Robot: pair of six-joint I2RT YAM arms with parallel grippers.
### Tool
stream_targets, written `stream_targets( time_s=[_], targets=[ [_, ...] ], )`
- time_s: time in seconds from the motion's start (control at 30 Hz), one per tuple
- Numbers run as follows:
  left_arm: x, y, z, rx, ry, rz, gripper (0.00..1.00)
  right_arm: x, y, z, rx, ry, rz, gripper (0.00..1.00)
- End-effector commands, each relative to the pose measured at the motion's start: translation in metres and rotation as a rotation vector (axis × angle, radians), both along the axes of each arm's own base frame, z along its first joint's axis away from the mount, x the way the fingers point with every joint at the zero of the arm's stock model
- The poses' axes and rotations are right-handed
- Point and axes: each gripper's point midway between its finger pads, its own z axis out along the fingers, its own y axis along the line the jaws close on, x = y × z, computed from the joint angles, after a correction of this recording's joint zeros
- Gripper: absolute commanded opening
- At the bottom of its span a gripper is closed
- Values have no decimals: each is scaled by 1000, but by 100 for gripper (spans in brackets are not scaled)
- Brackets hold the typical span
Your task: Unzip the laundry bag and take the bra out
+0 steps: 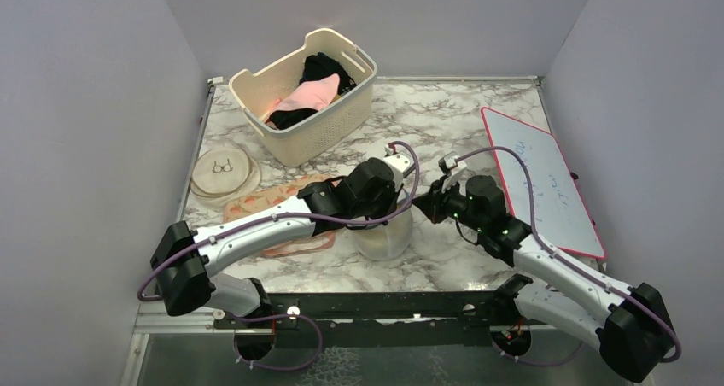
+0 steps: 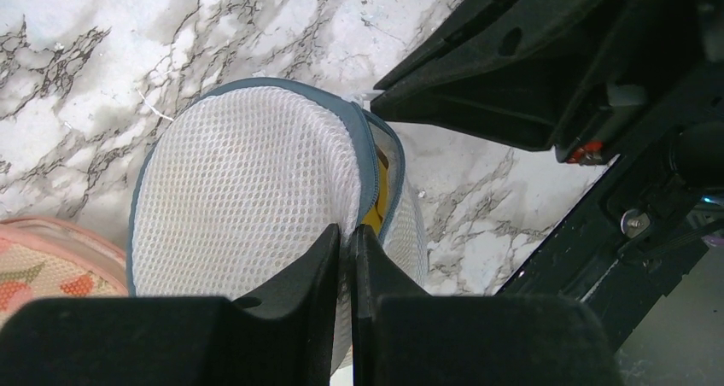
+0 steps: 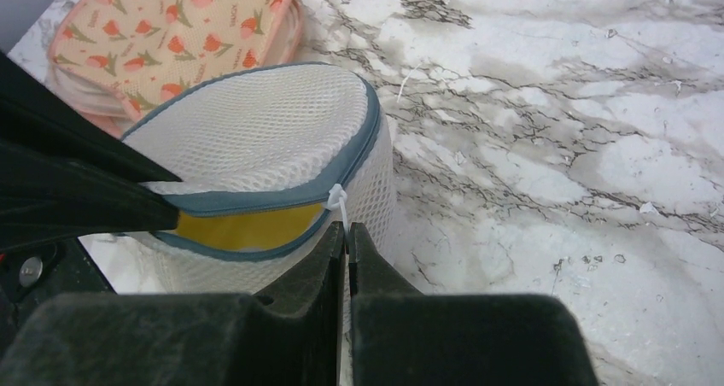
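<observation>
Contact is made by both grippers with the round, drum-shaped white mesh laundry bag [image 2: 239,190] with a blue-grey zip rim, which is stood on the white, grey-veined marble tabletop [image 3: 555,147]. The left gripper [image 2: 347,241] is clenched on the bag at the edge of its mesh top. On the bag's other side, the right gripper [image 3: 347,236] is pinched shut around the small white zip pull [image 3: 338,200]. The zip is seen partly opened, and a strip of yellow fabric [image 3: 239,230] is exposed in the gap. A flat peach pouch [image 3: 188,27] printed with tulips is laid just beside the bag, and a cream perforated plastic basket [image 1: 307,125] holding pink and black garments is set well beyond the bag.
</observation>
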Motion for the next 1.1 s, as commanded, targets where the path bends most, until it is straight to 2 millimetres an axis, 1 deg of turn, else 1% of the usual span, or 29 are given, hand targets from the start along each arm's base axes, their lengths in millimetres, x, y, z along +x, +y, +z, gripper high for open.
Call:
stream_targets(
  time_s=[0.0,0.07,0.17,0.27,0.43,0.57,0.63,0.77,0.83,0.9,1.0,1.07],
  targets=[
    [-6,1,19,-67,-30,-30,0,17,-11,-7,-39,30,-84,1],
    [-10,-2,26,-99,-33,-52,0,18,-8,-9,-28,34,-75,1],
    [-12,-5,31,-126,-34,-63,0,16,0,-2,11,19,-31,1],
    [-10,-5,33,-136,-34,-46,0,13,5,13,42,-17,2,1],
    [-3,-5,42,-159,-53,0,0,6,-3,47,80,-107,-8,1],
    [8,-4,43,-131,-85,39,0,1,-8,60,97,-169,-4,1],
    [11,-5,41,-106,-88,39,1,-2,-7,60,99,-193,14,1],
    [11,-6,26,-54,-57,33,5,-3,-5,46,74,-166,35,1],
    [9,-4,18,-36,-38,35,10,-6,-3,40,70,-150,55,1],
    [7,-3,15,-31,-25,39,21,-8,0,39,73,-145,77,1],
    [6,-5,17,-30,-10,36,37,-13,4,38,76,-141,114,1],
    [7,-7,22,-36,-9,40,46,-14,5,38,76,-138,123,1]
  ],
)
